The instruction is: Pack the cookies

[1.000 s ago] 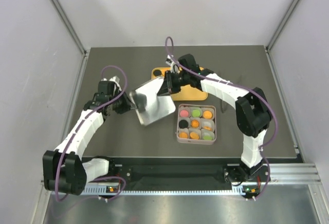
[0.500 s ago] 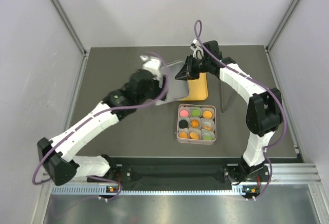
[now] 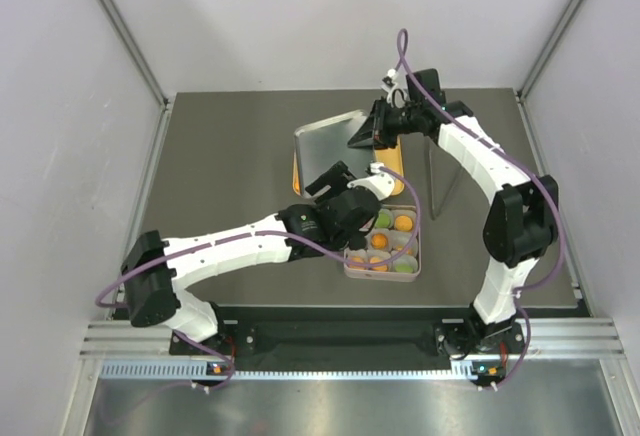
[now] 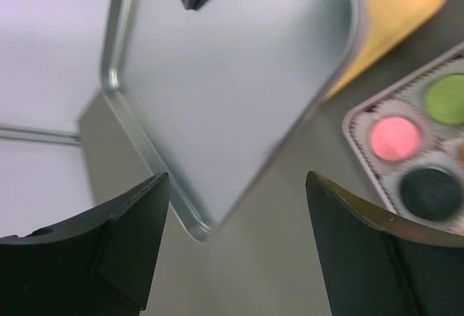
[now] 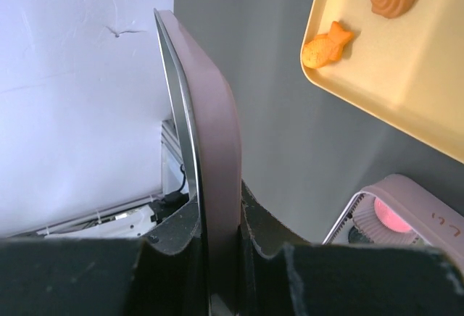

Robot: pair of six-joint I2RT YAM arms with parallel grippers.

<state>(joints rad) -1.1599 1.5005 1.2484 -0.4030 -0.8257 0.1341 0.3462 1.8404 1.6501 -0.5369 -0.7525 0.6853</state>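
Lower centre of the top view: cookies (image 3: 404, 223) sat in the cups of the tin (image 3: 385, 277), with a few more on the yellow tray (image 5: 391, 77) above it. Left gripper (image 4: 235, 185) had just let go of the lid (image 3: 325, 151) and swung in by the tin, jaws wide, empty. Right gripper (image 3: 362, 138) alone clamped the lid, tipped on edge. Handover under way, I'd say; tray stragglers still unpacked. Dark grey table (image 3: 220, 156), pale enclosure walls (image 3: 300, 16).

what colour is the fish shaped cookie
The fish cookie is orange, clearest in the right wrist view.
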